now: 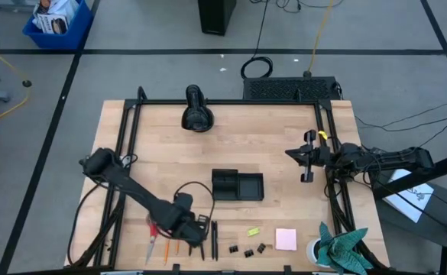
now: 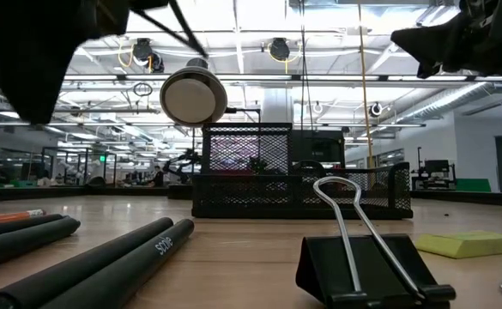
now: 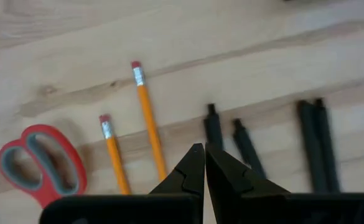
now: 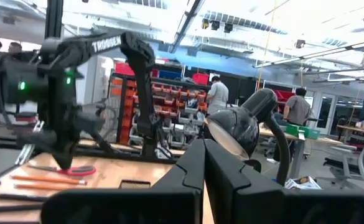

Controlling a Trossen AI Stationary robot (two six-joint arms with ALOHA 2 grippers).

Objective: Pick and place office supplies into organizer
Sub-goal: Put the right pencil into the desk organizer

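Left gripper (image 3: 204, 148) is pressed together, holding nothing, hovering over the orange pencils (image 3: 148, 122) and black pens (image 3: 213, 129). Their long axes run along its fingers. Organizer (image 1: 238, 186) sits further right. Right gripper (image 1: 309, 156) pressed together too, parked far side, so left arm's way closer.

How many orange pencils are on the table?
2. Both lie side by side between the red scissors and the black pens: a shorter pencil next to the scissors, and a longer pencil beside it. More may be hidden under the left arm.
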